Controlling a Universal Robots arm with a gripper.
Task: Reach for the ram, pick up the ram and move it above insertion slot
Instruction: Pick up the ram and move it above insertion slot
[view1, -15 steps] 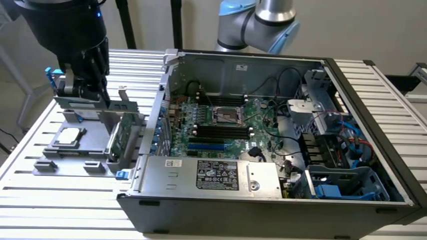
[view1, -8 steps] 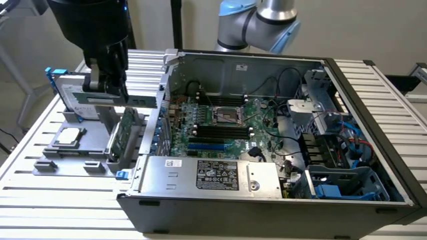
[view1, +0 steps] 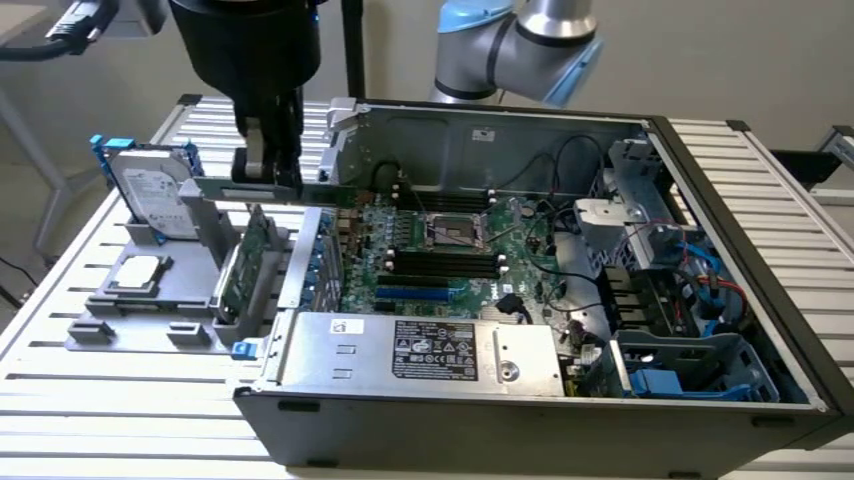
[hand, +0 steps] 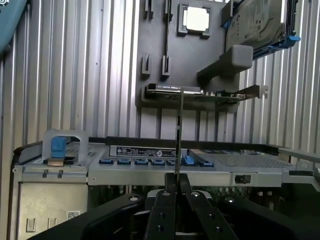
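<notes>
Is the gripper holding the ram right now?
Yes, in the wrist view the gripper is shut on the ram, a thin stick seen edge-on, sticking out from between its fingers.

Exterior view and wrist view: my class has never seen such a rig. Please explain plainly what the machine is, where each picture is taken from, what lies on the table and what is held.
The machine is a robot arm with two fingers at its end. The exterior view comes from a camera off the arm; the wrist view from one on the wrist, looking past the fingers. On the slatted table stands an open computer case. At the exterior view's left of it sits a grey holder carrying a hard drive, a processor chip and a green expansion card. The fingers are shut on the ram, a thin memory stick seen edge-on in the wrist view, held above the holder.
</notes>
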